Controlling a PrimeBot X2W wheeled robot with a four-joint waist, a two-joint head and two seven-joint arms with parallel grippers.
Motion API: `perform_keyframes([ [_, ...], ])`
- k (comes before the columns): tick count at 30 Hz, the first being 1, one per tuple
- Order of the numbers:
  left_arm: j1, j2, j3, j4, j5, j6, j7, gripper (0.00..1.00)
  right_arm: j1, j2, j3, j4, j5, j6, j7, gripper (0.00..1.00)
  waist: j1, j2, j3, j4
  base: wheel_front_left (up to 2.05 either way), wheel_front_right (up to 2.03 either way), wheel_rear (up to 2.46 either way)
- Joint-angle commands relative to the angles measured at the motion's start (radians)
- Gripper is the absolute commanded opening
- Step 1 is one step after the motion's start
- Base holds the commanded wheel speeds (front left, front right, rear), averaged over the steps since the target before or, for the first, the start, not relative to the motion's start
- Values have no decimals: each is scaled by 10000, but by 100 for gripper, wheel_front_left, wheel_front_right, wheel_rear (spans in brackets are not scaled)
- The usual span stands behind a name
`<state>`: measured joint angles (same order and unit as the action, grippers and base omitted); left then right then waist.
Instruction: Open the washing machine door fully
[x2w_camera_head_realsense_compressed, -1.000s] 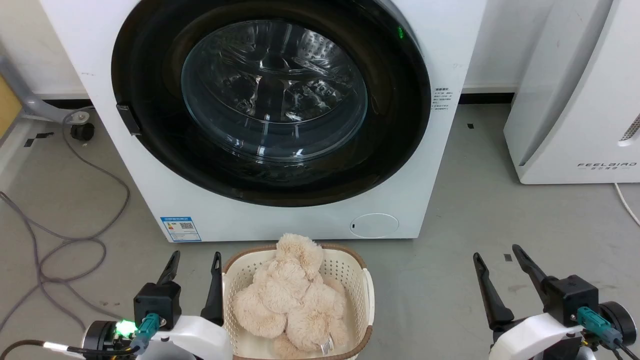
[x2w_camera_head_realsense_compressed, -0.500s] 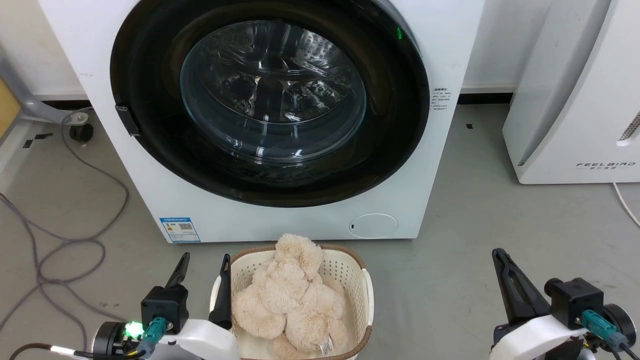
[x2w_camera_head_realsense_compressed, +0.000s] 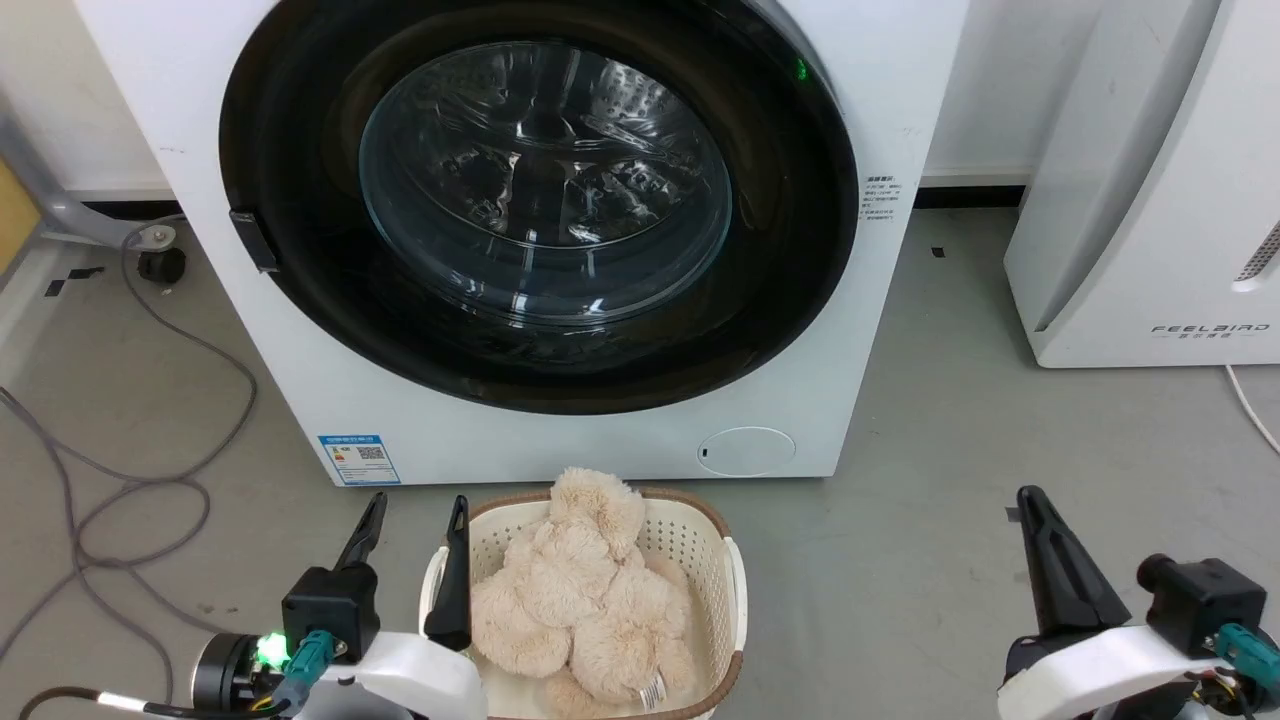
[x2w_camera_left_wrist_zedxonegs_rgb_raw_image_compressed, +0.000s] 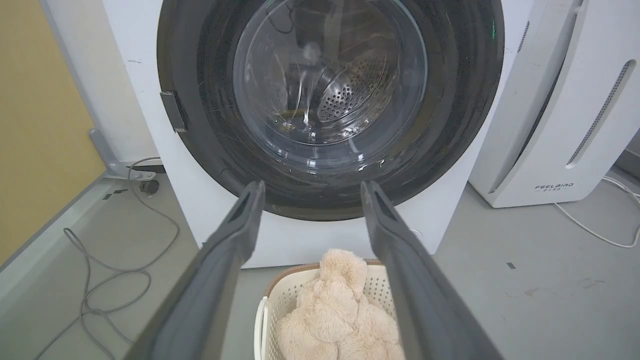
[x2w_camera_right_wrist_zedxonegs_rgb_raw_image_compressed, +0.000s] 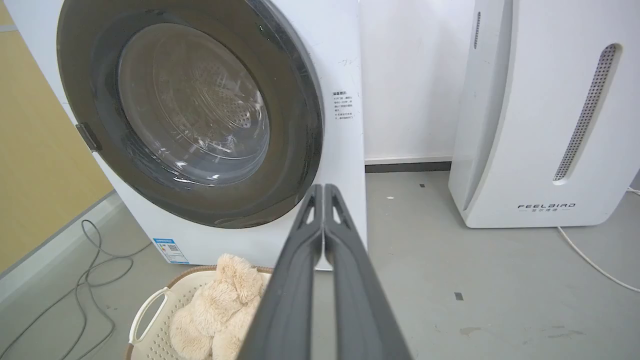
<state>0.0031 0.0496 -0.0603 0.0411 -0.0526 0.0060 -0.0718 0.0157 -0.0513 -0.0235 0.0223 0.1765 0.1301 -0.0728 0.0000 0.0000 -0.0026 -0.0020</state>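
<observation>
The washing machine (x2w_camera_head_realsense_compressed: 880, 380) is a big white box straight ahead on the floor. Its door (x2w_camera_head_realsense_compressed: 790, 300) is a glossy black disc with a clear glass bowl (x2w_camera_head_realsense_compressed: 545, 180) at the centre, and it lies flat against the machine front, closed. A small dark latch tab (x2w_camera_head_realsense_compressed: 252, 240) sits on the door's left rim. My left gripper (x2w_camera_head_realsense_compressed: 415, 510) hovers open low at the left, short of the machine; its fingers (x2w_camera_left_wrist_zedxonegs_rgb_raw_image_compressed: 235, 240) frame the door's lower edge (x2w_camera_left_wrist_zedxonegs_rgb_raw_image_compressed: 450, 150). My right gripper (x2w_camera_head_realsense_compressed: 1030, 500) is shut and empty at the lower right, its fingers (x2w_camera_right_wrist_zedxonegs_rgb_raw_image_compressed: 320, 220) pressed together, apart from the door (x2w_camera_right_wrist_zedxonegs_rgb_raw_image_compressed: 295, 165).
A cream basket (x2w_camera_head_realsense_compressed: 725, 560) holding a beige plush toy (x2w_camera_head_realsense_compressed: 590, 590) stands on the floor before the machine, between my arms. A white FEELBIRD appliance (x2w_camera_head_realsense_compressed: 1150, 200) stands to the right. Grey cables (x2w_camera_head_realsense_compressed: 150, 480) loop on the floor at the left, near a caster (x2w_camera_head_realsense_compressed: 162, 262).
My right gripper's fingers have closed together and the arm has shifted slightly right. My left gripper has edged right, closer to the basket. The door has not moved.
</observation>
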Motion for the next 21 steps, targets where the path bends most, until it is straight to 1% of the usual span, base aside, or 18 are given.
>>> perform_keyframes([
  [1, -152, 5, -77, 54, -81, 14, -115, 100, -57, 3, -62, 51, 206, 2, -104, 0, 0, 0, 9, 25, 0, 0, 0],
  [13, -334, 5, -238, 46, -378, 165, -366, 100, -1028, 5, -249, 664, 1779, 2, -355, 0, 0, 0, 229, 118, 0, 0, 0],
  [18, -509, 5, -270, 15, -448, 247, -470, 100, -1861, -19, -500, 901, 2758, 3, -446, 0, 0, 0, 474, 155, 0, 0, 0],
  [21, -630, 5, -291, -26, -495, 293, -532, 100, -2498, -125, -659, 1110, 3567, 3, -381, 0, 0, 0, 663, 165, 0, 0, 0],
])
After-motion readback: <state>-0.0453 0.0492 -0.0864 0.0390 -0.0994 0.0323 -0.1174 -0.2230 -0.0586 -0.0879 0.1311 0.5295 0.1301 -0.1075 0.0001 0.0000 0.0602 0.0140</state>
